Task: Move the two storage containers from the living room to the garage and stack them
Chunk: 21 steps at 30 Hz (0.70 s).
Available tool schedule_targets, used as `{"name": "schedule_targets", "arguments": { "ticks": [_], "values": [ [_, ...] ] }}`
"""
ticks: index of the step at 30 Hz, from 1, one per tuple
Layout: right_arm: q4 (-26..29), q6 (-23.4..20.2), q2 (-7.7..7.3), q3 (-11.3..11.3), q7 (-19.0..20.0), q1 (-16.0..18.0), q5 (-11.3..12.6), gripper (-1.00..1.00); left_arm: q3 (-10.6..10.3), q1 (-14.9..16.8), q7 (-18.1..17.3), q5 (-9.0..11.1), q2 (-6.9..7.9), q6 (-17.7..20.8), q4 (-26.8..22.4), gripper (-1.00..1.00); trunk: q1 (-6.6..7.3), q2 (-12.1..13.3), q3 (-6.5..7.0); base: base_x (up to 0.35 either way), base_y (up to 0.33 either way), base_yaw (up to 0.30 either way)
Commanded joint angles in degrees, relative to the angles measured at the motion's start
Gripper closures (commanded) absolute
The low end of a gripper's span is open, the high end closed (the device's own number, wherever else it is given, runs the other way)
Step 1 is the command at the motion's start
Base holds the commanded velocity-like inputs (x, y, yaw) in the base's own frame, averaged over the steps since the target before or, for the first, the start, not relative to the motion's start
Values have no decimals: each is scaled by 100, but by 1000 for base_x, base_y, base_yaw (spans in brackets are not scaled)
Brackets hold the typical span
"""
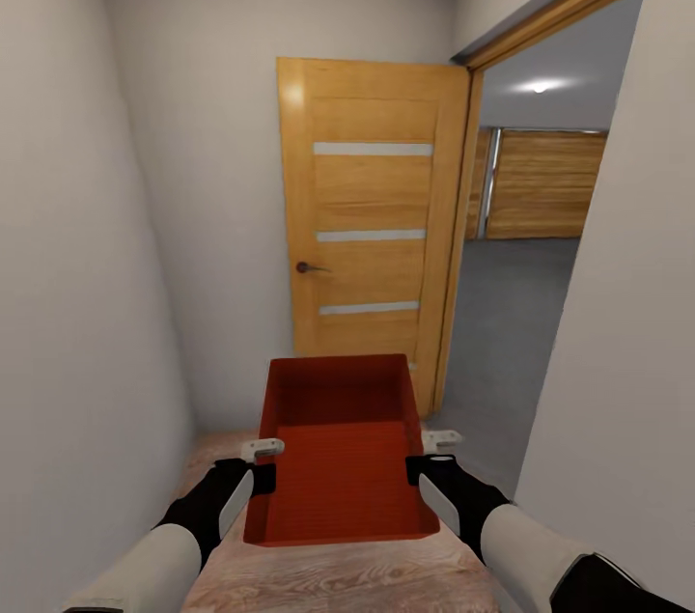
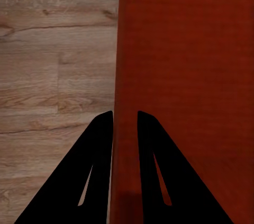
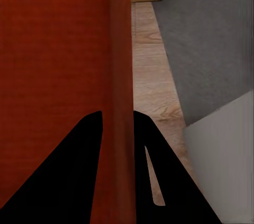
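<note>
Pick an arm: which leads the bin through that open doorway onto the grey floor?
Right, probably. The doorway opens on the robot's right, nearest the right gripper, clamped on the container wall. The left gripper grips the opposite wall on the hallway-wall side, so it follows.

An open honey-coloured wooden door point(image 1: 372, 227) with three frosted glass strips stands between plain white walls point(image 1: 87, 236).

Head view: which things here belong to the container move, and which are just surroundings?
Part of the job:
- storage container, carried by both arms
- left pincer gripping its left wall
- right pincer gripping its right wall
- grey floor through the doorway

Surroundings:
- open wooden door
- wood plank flooring
- corridor walls
</note>
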<state>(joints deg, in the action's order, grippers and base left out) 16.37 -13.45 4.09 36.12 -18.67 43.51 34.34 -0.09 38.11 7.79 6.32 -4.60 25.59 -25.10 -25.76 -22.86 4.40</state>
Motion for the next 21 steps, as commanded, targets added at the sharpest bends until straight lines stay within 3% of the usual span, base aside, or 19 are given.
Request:
{"name": "schedule_targets", "arguments": {
  "ticks": [1,8,21],
  "values": [
    [-2,-35,-5,-52,-50,8,73,100,-35,-5,129,-167,162,50,-28,100,-2,-5,-2,0,0,-288],
    [-2,-35,-5,-52,-50,8,73,100,-35,-5,120,-161,161,80,-22,100,-2,-5,-2,30,48,-288],
    [-2,-35,-5,-52,-50,8,73,100,-38,-5,109,-149,167,86,-4,100,-2,-5,-2,195,250,-288]
  ]
}}
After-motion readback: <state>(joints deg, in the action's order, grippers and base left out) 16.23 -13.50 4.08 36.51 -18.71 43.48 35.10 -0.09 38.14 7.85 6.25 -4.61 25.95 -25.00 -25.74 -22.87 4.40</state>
